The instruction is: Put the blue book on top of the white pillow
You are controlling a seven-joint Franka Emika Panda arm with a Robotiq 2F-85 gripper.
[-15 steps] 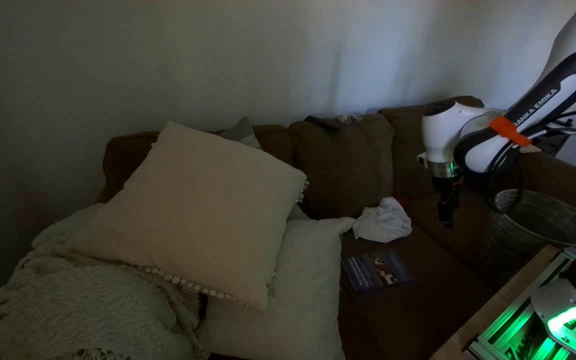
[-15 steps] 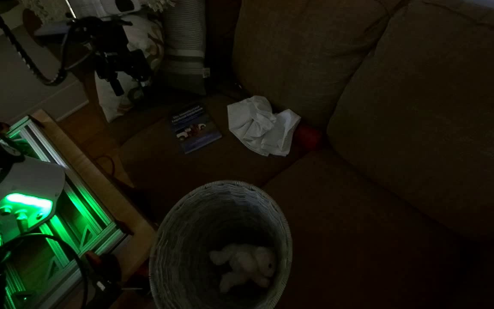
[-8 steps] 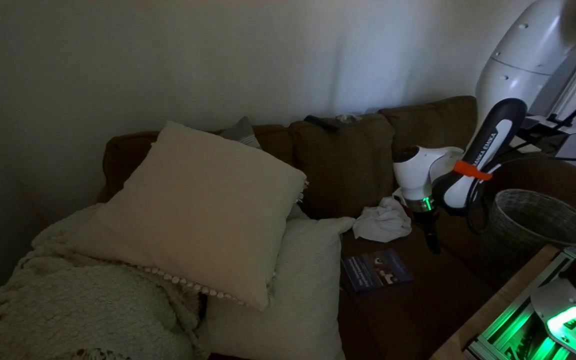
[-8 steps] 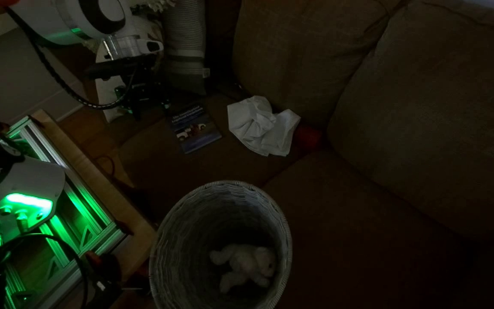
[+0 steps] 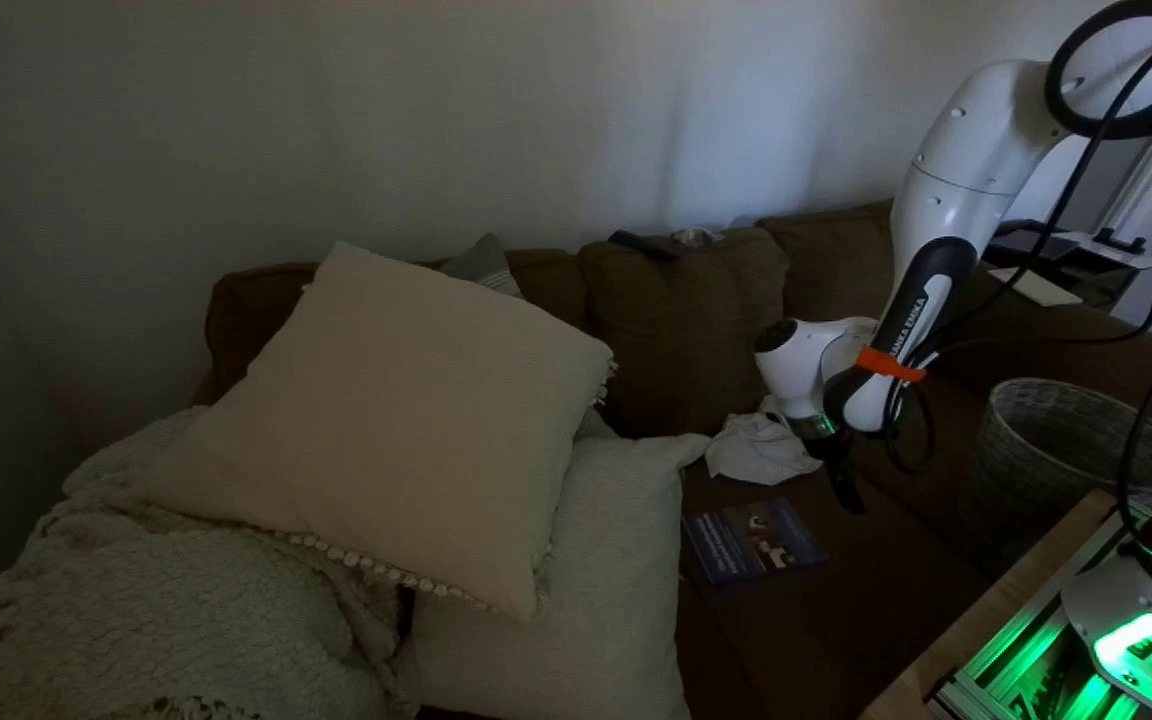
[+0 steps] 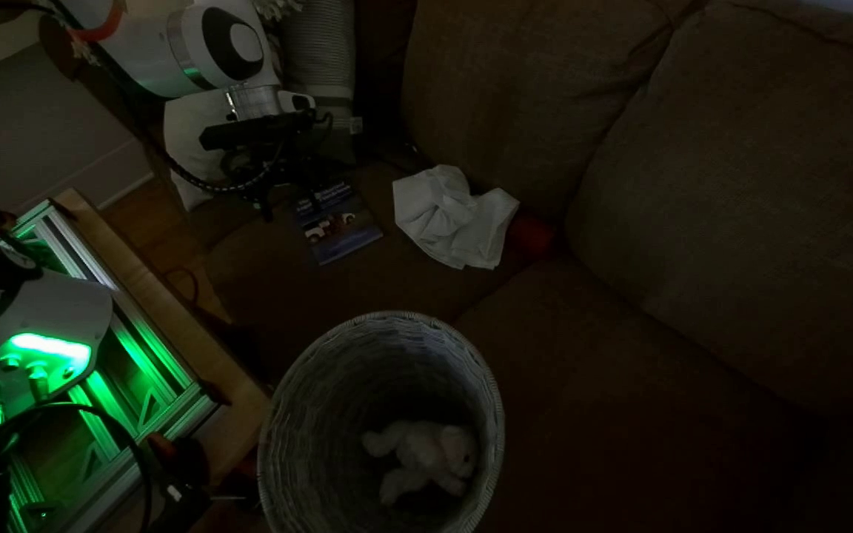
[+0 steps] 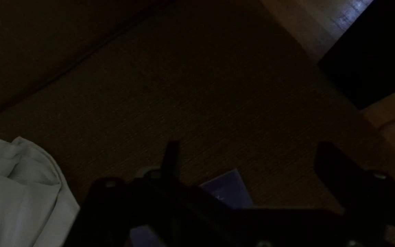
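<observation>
Pre-grasp approach, I'd say: blue book (image 5: 754,542) flat on the sofa (image 6: 619,340) near the lower pale pillow (image 5: 611,590), jaws apart, holding nothing; next move: centre over it, line up on an edge, drop low and pinch.

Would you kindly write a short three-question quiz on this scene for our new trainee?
1. What lies inside the wicker basket?
2. True or false: the blue book lies on the brown sofa.
3. In the wrist view, the claw is: (a) shut; (b) gripping the book; (c) open.

Key:
1: a pale stuffed toy
2: true
3: c
</observation>
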